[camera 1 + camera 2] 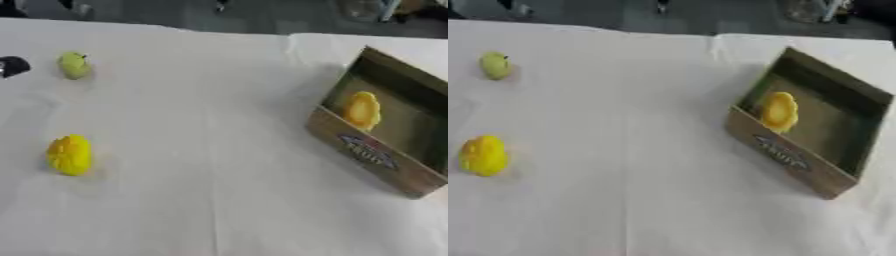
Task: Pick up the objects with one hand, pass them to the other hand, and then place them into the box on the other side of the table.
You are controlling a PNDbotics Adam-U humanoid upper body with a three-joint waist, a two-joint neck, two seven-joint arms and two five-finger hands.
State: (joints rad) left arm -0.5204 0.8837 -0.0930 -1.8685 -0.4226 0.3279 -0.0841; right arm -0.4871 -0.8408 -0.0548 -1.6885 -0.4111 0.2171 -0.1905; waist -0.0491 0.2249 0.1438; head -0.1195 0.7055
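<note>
Left eye view, your stock as it lies, largest item first.

Desk: white cloth cover with creases, filling nearly the whole view; its far edge runs along the top, with a dark floor beyond.

Box: brown cardboard, open-topped, standing askew by the desk's right edge, one corner toward you. Blue and red printing shows on the near outer wall; what it reads you cannot make out.

Orange-yellow object: rounded, lobed shape, inside the box, against the inner face of the near wall at the box's left end.

Yellow object: rounded, ridged, on the bare cloth near the desk's left edge, about halfway between near and far edges. It is well apart from the box.

Yellow-green object: smaller, rounded, with a dark spot on top; it sits near the far left corner, beyond the yellow object and apart from it.

Dark shape: black with a pale fleck, cut by the left edge, just beside the yellow-green object. You cannot tell what it is.

Hands: neither of your hands can be identified in either view, so nothing can be said of how the fingers stand.
</note>
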